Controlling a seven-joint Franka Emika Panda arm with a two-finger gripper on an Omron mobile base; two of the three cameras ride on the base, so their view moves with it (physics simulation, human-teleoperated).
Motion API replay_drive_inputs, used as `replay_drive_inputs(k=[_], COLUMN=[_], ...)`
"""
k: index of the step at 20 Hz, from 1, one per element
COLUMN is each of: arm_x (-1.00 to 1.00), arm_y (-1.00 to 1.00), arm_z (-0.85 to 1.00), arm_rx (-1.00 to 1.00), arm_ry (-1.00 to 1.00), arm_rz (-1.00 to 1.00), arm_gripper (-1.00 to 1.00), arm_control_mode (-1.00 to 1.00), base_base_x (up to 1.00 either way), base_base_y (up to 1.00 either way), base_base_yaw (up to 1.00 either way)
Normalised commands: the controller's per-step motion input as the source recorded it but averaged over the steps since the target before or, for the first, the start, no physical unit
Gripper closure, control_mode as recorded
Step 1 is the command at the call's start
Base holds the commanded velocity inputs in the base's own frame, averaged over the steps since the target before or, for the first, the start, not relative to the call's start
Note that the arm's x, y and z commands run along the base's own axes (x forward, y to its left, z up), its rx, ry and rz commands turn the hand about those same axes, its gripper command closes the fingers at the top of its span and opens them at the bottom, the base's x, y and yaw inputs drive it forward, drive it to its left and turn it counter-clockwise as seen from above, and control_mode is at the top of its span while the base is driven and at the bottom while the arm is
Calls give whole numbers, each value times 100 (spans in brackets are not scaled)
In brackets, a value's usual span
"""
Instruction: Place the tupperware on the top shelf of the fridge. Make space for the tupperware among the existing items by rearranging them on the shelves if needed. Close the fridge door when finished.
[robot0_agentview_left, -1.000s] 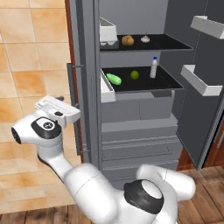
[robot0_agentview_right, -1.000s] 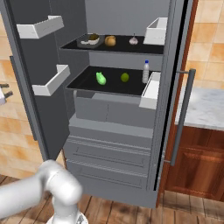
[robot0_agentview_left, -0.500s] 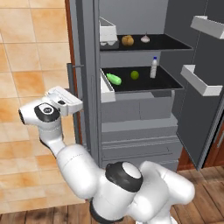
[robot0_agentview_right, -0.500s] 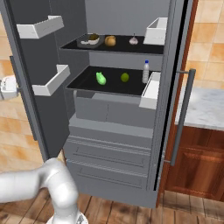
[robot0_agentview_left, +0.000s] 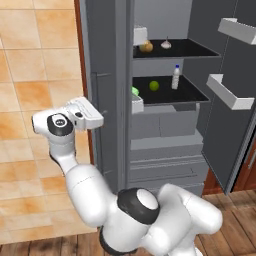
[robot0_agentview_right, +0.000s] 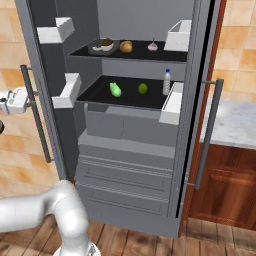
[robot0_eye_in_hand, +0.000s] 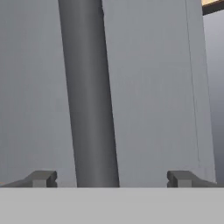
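The tupperware already sits on the top shelf, upper centre of the right base view, beside the potato-like ball and garlic bulb. Placement appears complete. Remaining: close the fridge. The gripper stands spread wide, empty, straddling the left door's bar handle.

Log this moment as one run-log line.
phase: closing door | gripper: open, facing left door's bar handle | tupperware: on top shelf | fridge: both doors open
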Motion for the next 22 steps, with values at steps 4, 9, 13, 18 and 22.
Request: replay_drive_inputs(k=[4,9,13,18,22], arm_x=[0,5,24,53,94], arm_y=[-100,-100,-100,-100,-97], arm_z=[11,24,22,20,15], arm_rx=[6,6,6,8,9], arm_ry=[-6,-15,-15,-11,-4], arm_rz=[-6,0,0,0,1], arm_gripper=[-100,-100,-100,-100,-100], arm_control_mode=[-100,-100,-100,-100,-100], base_base_x=[0,0,0,0,0], base_base_y=[0,0,0,0,0], base_base_yaw=[0,0,0,0,0])
